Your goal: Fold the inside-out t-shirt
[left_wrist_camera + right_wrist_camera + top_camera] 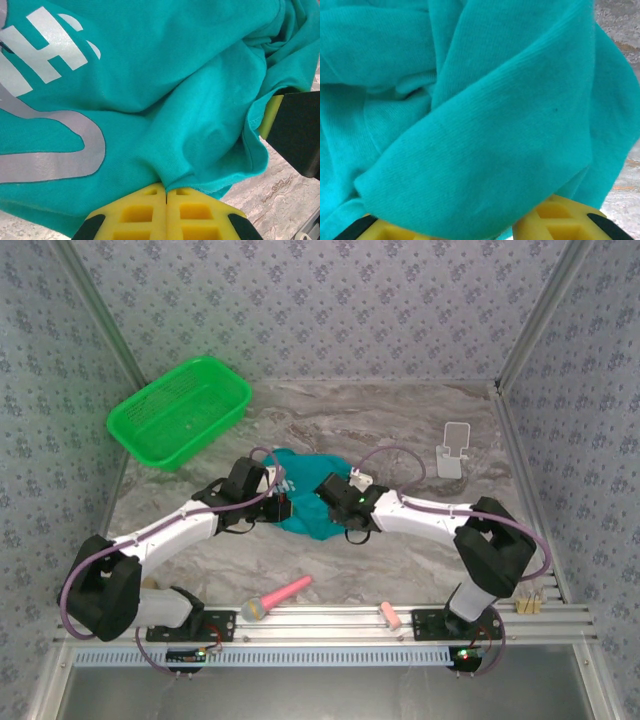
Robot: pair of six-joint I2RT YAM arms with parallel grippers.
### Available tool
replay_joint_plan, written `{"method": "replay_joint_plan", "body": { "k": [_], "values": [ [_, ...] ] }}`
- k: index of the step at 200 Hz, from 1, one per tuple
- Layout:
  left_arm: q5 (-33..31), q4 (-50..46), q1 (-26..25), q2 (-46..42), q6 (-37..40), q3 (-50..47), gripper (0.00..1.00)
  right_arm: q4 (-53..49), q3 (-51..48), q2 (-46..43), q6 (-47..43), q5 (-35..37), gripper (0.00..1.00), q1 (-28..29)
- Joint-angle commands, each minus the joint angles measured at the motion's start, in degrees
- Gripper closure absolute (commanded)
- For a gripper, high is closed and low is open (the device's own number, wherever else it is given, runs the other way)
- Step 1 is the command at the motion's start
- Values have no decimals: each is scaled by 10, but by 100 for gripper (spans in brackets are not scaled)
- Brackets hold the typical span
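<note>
From above, the teal soft-cloth t-shirt point(308, 514) lies bunched mid-frame on the grey marbled tabletop point(400, 430). Left wrist: my left gripper point(166, 194), bottom centre, pinches its hem; pale lettering point(47, 45) shows upper left. Right wrist: my right gripper point(470, 231) straddles a thick fold; clamped or not, I cannot tell.

A back wall point(330, 300) across the top of the frame, a left wall point(50, 370) and a right wall point(590, 390) slanting down the sides are enclosing the scene, all papered in pale grey-blue with small flower sprigs. Metal corner posts point(100, 315) are running diagonally where they meet. A marbled grey-brown surface point(380, 430) is spreading through the middle, and a slotted aluminium rail point(330, 625) is lying along the bottom.
</note>
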Motion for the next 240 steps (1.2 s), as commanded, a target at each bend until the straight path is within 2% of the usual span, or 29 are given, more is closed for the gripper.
{"method": "replay_joint_plan", "body": {
  "k": [1,15,28,39,72,90,119,125,139,150,158,184,240],
  "values": [
    [15,14,3,-3,-7,12,95,16,-6,5,29,14,64,-2],
    [16,14,3,-4,-6,13,96,23,-11,-1,32,20,67,0],
    [17,13,4,-4,-6,15,95,23,-16,-7,41,20,78,0],
    [17,13,4,-5,-6,15,95,20,-19,-13,56,19,82,-1],
    [18,17,4,-4,-6,12,95,19,-20,-35,80,1,82,3],
    [19,22,5,-1,-7,11,95,16,-18,-29,79,4,80,5],
    [24,24,4,3,-10,12,95,32,-20,-12,82,-18,83,2],
    [24,23,5,3,-10,12,96,34,-19,-10,84,-20,81,4],
    [24,23,4,2,-8,11,95,29,-14,-10,88,-22,66,7],
    [24,23,5,2,-8,11,96,18,-7,-11,88,-21,64,10],
    [23,24,5,2,-7,10,96,12,-2,-13,89,-22,65,12],
    [23,30,6,5,-10,8,96,40,-21,-23,92,-11,81,22],
    [27,38,6,4,-12,1,95,46,-18,-9,94,-9,83,22]
  ]
}}
